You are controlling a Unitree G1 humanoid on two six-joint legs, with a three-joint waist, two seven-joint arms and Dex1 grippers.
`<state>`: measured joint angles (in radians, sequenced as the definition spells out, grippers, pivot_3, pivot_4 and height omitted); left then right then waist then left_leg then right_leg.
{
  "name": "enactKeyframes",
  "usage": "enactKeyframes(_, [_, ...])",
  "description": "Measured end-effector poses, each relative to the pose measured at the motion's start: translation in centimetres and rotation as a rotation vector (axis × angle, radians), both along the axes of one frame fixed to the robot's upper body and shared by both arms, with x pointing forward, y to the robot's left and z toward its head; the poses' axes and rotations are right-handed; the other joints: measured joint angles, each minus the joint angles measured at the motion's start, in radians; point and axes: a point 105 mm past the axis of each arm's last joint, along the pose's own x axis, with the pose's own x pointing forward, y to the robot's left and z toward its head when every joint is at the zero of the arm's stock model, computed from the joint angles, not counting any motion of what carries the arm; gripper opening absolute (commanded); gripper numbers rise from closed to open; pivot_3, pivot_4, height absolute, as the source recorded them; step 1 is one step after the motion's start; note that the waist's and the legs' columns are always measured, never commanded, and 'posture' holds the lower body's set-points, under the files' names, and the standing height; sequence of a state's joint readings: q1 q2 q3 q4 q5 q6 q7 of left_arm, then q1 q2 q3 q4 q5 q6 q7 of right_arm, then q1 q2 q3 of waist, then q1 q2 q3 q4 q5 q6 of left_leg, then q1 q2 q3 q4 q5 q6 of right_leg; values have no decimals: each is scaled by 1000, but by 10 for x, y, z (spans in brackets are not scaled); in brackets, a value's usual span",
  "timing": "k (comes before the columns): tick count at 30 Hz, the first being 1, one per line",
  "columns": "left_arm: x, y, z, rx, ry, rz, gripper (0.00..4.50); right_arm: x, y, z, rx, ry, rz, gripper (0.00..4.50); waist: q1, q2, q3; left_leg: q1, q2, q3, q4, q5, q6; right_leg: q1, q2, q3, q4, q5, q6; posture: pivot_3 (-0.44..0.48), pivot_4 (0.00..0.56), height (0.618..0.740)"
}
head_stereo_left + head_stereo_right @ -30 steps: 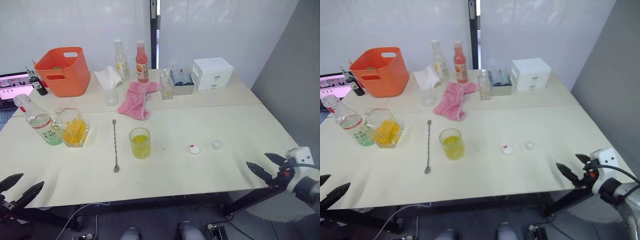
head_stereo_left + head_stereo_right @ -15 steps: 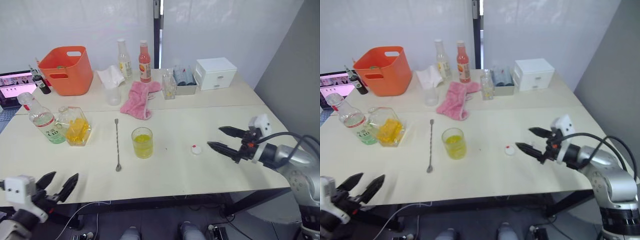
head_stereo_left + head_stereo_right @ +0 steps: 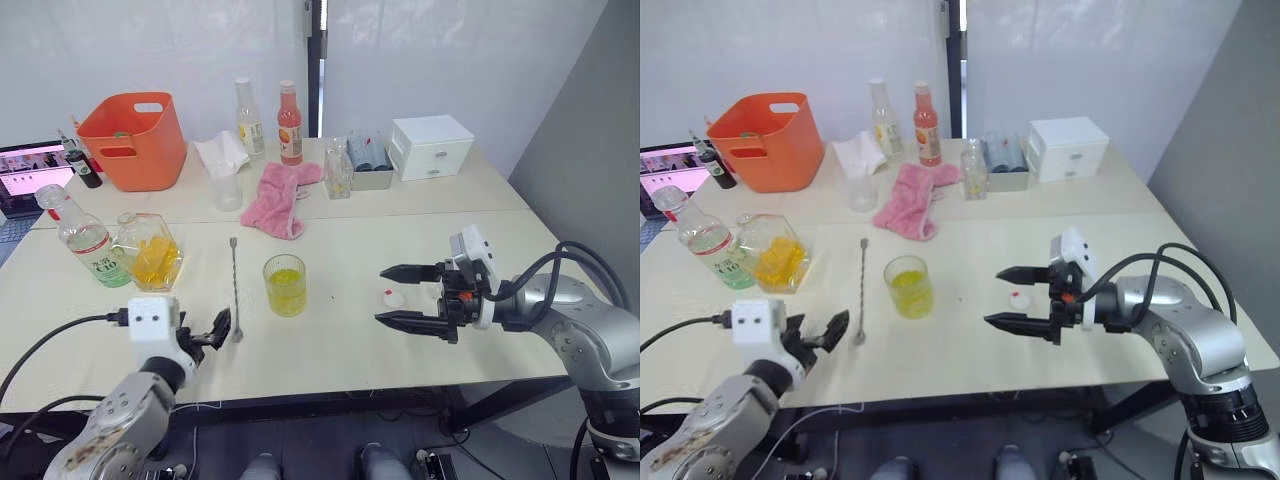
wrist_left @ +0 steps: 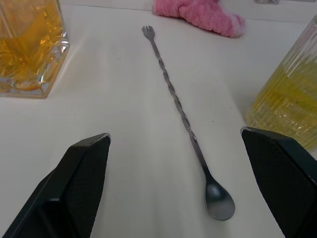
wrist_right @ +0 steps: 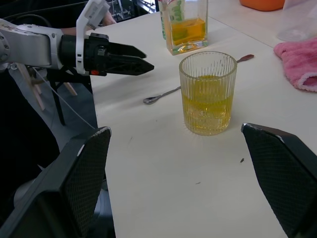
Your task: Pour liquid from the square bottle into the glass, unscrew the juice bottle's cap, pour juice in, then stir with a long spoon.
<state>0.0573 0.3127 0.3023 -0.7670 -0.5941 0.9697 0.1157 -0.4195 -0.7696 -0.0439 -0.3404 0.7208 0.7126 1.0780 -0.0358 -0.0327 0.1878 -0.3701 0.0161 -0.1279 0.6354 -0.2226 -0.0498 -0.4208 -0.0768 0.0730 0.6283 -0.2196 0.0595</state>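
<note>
The ribbed glass [image 3: 285, 285] holds yellow liquid at mid-table. Left of it lies the long spoon [image 3: 234, 290], its bowl toward the front edge. The square bottle [image 3: 148, 252] and the green-labelled juice bottle [image 3: 82, 236] stand at the far left. The white cap [image 3: 389, 298] lies on the table right of the glass. My left gripper [image 3: 212, 330] is open just left of the spoon's bowl [image 4: 219, 204]. To the right, my right gripper [image 3: 381, 295] is open and empty, fingers pointing at the glass [image 5: 207, 93], with the cap beside its fingertips.
An orange basket [image 3: 135, 140], a laptop [image 3: 28, 175], a pale yellow bottle [image 3: 247, 117], an orange-red bottle [image 3: 290, 123], a clear cup [image 3: 225, 185], a pink cloth [image 3: 277, 197], a small tray [image 3: 365, 160] and a white drawer box [image 3: 433, 146] line the back.
Both arms have come up over the table. The left gripper moved in to the spoon's bowl. The right gripper moved left to the cap. Nothing on the table has shifted.
</note>
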Motion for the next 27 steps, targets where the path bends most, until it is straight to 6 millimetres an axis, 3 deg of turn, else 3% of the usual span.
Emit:
enactKeyframes(5, [16, -12, 6, 41, 37, -4, 4452, -3, 2, -1, -2, 4, -2, 4500, 0, 0, 0, 0, -1, 0, 0, 0, 0, 0, 0, 0, 0, 0, 0, 0, 150, 739])
enactKeyframes(9, [25, -24, -16, 22, 156, 16, 4452, -3, 0, -5, -2, 14, -22, 4500, 1, 0, 0, -1, -1, 0, 0, 0, 0, 0, 0, 0, -1, 0, 1, 0, 150, 739])
enactKeyframes(12, [26, -19, -32, 45, 242, 59, 4452, -3, 0, -5, -3, 12, -33, 4500, -6, 0, 0, -1, -1, -1, 0, 0, 0, -1, 0, 0, 0, 0, 1, 0, 150, 739])
enactKeyframes(24, [35, 2, -33, 75, 271, 126, 4452, -6, 2, -7, -10, -3, -67, 4500, -4, 1, -1, 0, -1, -1, 0, 0, 0, 1, 0, 0, 0, 0, 1, 0, 150, 739])
enactKeyframes(27, [40, 1, -33, 75, 268, 122, 3600, -7, 2, -8, -6, -3, -73, 4500, -3, 2, -1, 1, -1, 0, 0, 0, 0, 2, 0, 0, 0, 0, 1, 0, 150, 739])
